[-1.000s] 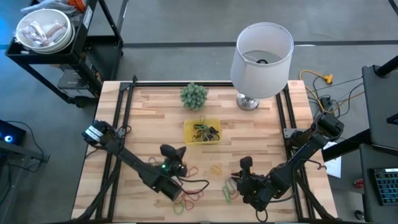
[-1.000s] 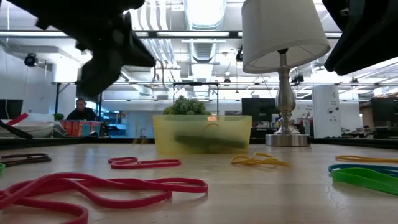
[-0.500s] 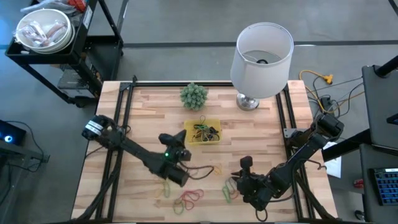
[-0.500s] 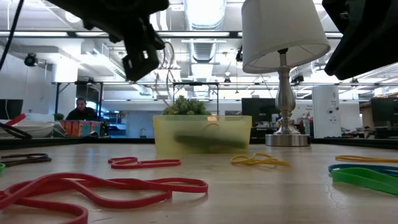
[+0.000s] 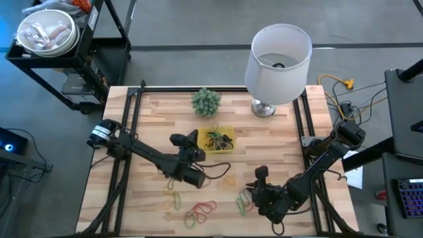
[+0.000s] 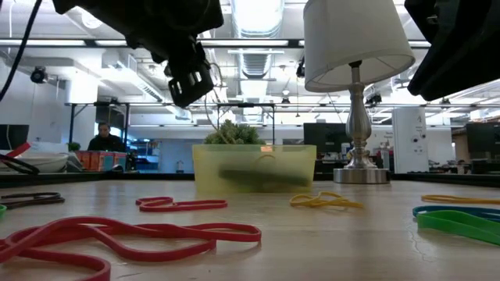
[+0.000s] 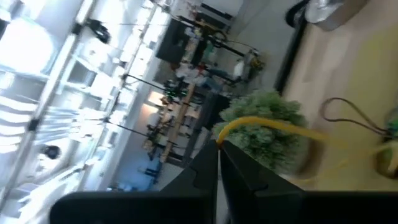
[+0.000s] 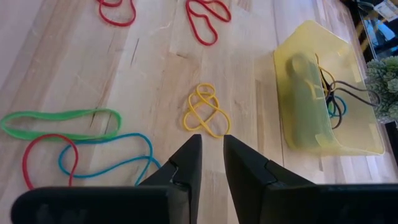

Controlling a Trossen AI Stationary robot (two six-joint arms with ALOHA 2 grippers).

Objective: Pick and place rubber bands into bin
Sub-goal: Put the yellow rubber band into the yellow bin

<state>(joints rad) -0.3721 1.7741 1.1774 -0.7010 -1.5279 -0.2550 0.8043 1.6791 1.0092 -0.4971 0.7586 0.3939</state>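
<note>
Since a second ago the left claw (image 5: 198,137) has swung up from the near middle of the desk (image 5: 158,109) toward the bin (image 5: 228,148) and now hangs just at the bin's left edge, raised off the wood. Its fingers (image 7: 205,163) are pressed together on a yellow rubber band (image 7: 273,127), which arcs away from the fingertips in the left wrist view, in front of the small green plant (image 5: 205,101).

That yellow bin sits at mid-desk, just near of the plant, with several dark and coloured bands already lying inside it (image 8: 329,93). A white lamp (image 5: 278,55) stands to its far right.

At the near right of the desk the right claw (image 5: 262,174) has not shifted; its fingers (image 8: 186,165) stand slightly apart, holding nothing, pointing at a tangled yellow band (image 8: 205,112) on the wood. Beside it lie a green band (image 8: 59,122), a blue band (image 8: 109,158) and a red band (image 8: 46,158), with two more red bands (image 8: 208,18) farther left. In the low view a long red band (image 6: 133,238) lies nearest the camera.
</note>
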